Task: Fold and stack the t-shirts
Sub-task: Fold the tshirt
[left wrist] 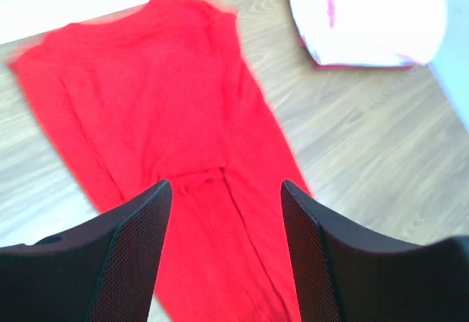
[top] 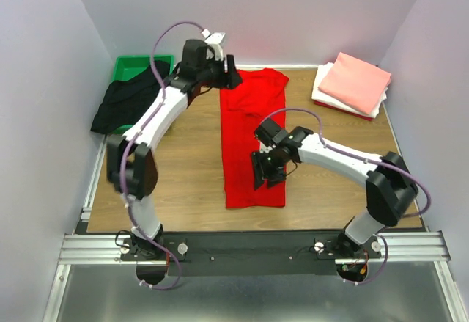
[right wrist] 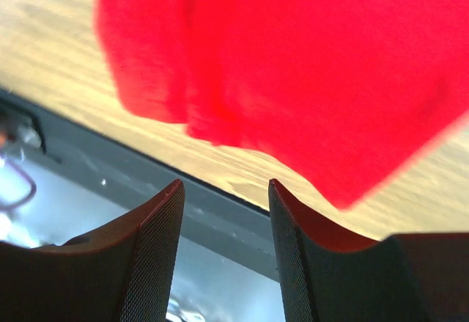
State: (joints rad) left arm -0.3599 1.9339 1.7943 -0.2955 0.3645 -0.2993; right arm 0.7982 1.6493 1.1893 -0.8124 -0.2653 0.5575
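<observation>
Red shirt narrowed to a strip; we judge the end-to-end fold comes next.
It lies down the middle of the table, collar at the far edge. Our left gripper hangs wide and empty over the collar end, our right gripper parted and empty over the hem. Both must pinch cloth cleanly; at least 3 folded shirts sit stacked at the far right corner.

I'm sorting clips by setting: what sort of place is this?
Probably a robotics lab test cell, not a home: plain white panels wall in a wooden table, robot arms are bolted to a metal rail, and a red t-shirt lies spread out, a folded pile in the corner.
</observation>
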